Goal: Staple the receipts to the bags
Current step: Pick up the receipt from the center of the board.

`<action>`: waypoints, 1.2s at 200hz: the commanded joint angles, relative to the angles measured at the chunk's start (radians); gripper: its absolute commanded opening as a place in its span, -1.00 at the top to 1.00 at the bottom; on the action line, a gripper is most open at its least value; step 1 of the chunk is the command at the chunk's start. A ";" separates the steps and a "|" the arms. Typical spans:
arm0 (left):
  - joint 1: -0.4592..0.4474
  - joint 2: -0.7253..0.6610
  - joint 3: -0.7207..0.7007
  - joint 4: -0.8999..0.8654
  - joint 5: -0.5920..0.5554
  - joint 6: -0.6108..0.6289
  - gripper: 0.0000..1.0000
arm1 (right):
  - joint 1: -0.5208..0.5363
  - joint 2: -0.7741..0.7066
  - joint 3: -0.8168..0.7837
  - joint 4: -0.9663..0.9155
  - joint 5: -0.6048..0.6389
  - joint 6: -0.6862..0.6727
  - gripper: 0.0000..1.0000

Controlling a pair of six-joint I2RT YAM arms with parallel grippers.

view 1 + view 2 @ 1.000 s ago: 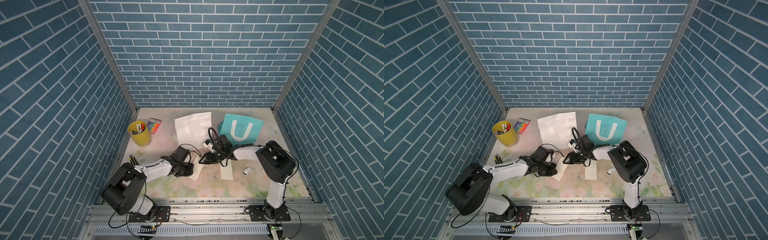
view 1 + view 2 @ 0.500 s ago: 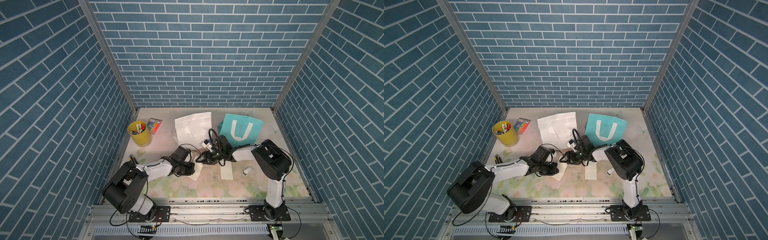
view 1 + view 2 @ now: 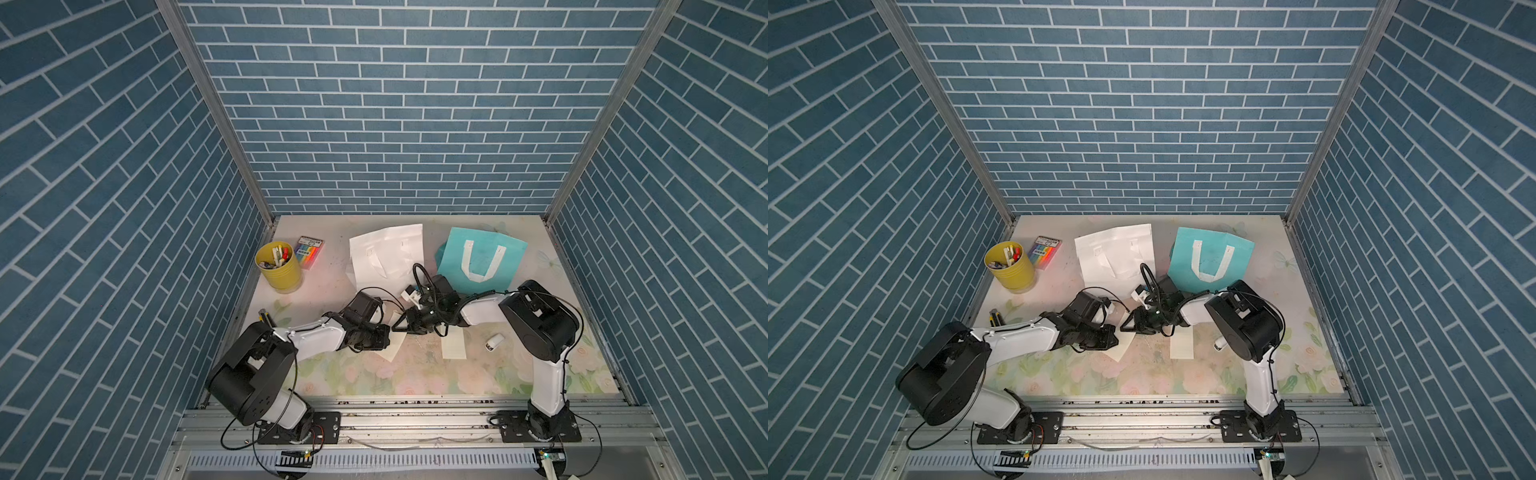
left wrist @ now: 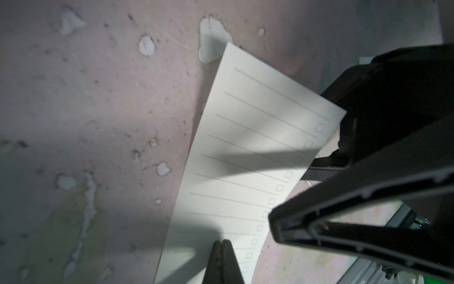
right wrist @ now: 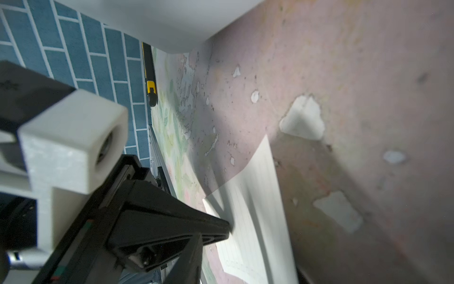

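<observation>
Place: robot lab test cell
Walls: blue brick-print panels [image 3: 374,104]
Base: two arms [image 3: 316,338] bolted to aluminium rail [image 3: 415,419]

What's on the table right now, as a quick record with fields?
Bags: white paper gift bag and teal paper gift bag, flat at the back, apart
Receipts: cream lined paper slip between the grippers; second slip flat nearby, untouched
Left gripper: shut, tips on the first slip
Right gripper: jaws apart at that slip's edge
Progress: neither slip on a bag
</observation>
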 commanded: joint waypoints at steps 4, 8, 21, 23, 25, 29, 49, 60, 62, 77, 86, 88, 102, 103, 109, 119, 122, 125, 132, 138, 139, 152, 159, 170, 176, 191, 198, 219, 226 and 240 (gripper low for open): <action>-0.003 0.085 -0.061 -0.137 -0.140 0.021 1.00 | 0.007 0.009 -0.020 -0.077 0.121 0.000 0.34; -0.004 0.083 -0.061 -0.137 -0.140 0.020 1.00 | 0.007 0.004 -0.021 -0.078 0.128 -0.004 0.39; -0.003 0.080 -0.055 -0.135 -0.139 0.025 1.00 | 0.005 -0.010 -0.025 -0.076 0.146 -0.015 0.56; -0.005 0.080 -0.054 -0.136 -0.139 0.026 1.00 | 0.005 -0.012 -0.025 -0.075 0.148 -0.016 0.60; -0.004 0.081 -0.053 -0.137 -0.139 0.027 1.00 | 0.004 -0.013 -0.026 -0.074 0.150 -0.017 0.63; -0.002 0.082 -0.050 -0.137 -0.139 0.028 1.00 | 0.005 -0.014 -0.026 -0.071 0.154 -0.017 0.66; -0.003 0.086 -0.027 -0.144 -0.125 0.040 1.00 | 0.005 -0.026 -0.027 -0.044 0.161 -0.020 1.00; -0.002 0.071 -0.015 -0.148 -0.114 0.047 1.00 | 0.005 -0.039 -0.025 -0.042 0.171 -0.035 1.00; -0.002 0.066 -0.012 -0.147 -0.113 0.048 1.00 | 0.006 -0.043 -0.025 -0.041 0.172 -0.037 1.00; -0.002 0.010 0.011 -0.158 -0.118 0.065 1.00 | 0.005 -0.079 -0.028 -0.058 0.187 -0.083 1.00; -0.001 -0.039 0.033 -0.180 -0.129 0.083 1.00 | 0.005 -0.109 -0.022 -0.100 0.197 -0.134 1.00; -0.002 -0.053 0.037 -0.183 -0.132 0.089 1.00 | 0.005 -0.114 -0.020 -0.111 0.199 -0.157 1.00; 0.000 -0.146 0.081 -0.231 -0.168 0.128 1.00 | 0.005 -0.169 -0.002 -0.213 0.220 -0.277 1.00; 0.000 -0.151 0.086 -0.235 -0.171 0.132 1.00 | 0.005 -0.174 -0.002 -0.220 0.223 -0.286 1.00; 0.002 -0.202 0.104 -0.259 -0.193 0.150 1.00 | 0.005 -0.200 0.005 -0.262 0.242 -0.337 1.00; 0.018 -0.271 0.148 -0.291 -0.224 0.179 0.94 | 0.005 -0.243 0.011 -0.319 0.275 -0.417 1.00; 0.023 -0.291 0.158 -0.301 -0.233 0.188 0.92 | 0.005 -0.257 0.015 -0.338 0.283 -0.442 1.00; 0.030 -0.306 0.168 -0.310 -0.242 0.195 0.88 | 0.005 -0.268 0.018 -0.352 0.291 -0.465 1.00; 0.051 -0.351 0.191 -0.329 -0.263 0.212 0.79 | 0.003 -0.295 0.025 -0.385 0.305 -0.520 1.00; 0.073 -0.379 0.210 -0.341 -0.272 0.224 0.70 | 0.001 -0.315 0.034 -0.418 0.310 -0.566 1.00; 0.077 -0.386 0.213 -0.343 -0.273 0.227 0.67 | 0.000 -0.318 0.036 -0.422 0.311 -0.573 1.00; 0.133 -0.437 0.251 -0.362 -0.276 0.262 0.42 | -0.008 -0.349 0.059 -0.484 0.313 -0.672 1.00; 0.159 -0.456 0.271 -0.371 -0.282 0.283 0.18 | -0.011 -0.361 0.076 -0.521 0.313 -0.727 1.00; 0.195 -0.473 0.304 -0.379 -0.306 0.331 0.08 | -0.017 -0.375 0.108 -0.584 0.320 -0.809 1.00; 0.210 -0.475 0.321 -0.379 -0.321 0.360 0.02 | -0.022 -0.380 0.127 -0.616 0.326 -0.847 1.00; 0.246 -0.468 0.351 -0.350 -0.339 0.430 -0.22 | -0.045 -0.395 0.163 -0.671 0.331 -0.925 1.00; 0.260 -0.463 0.360 -0.329 -0.325 0.480 -0.38 | -0.059 -0.405 0.175 -0.682 0.316 -0.962 1.00; 0.296 -0.442 0.370 -0.221 -0.291 0.591 -0.76 | -0.101 -0.446 0.192 -0.689 0.297 -1.027 1.00; 0.313 -0.430 0.372 -0.178 -0.258 0.626 -0.79 | -0.114 -0.457 0.200 -0.695 0.292 -1.043 1.00; 0.342 -0.388 0.384 -0.115 -0.199 0.696 -0.81 | -0.135 -0.472 0.223 -0.726 0.289 -1.077 1.00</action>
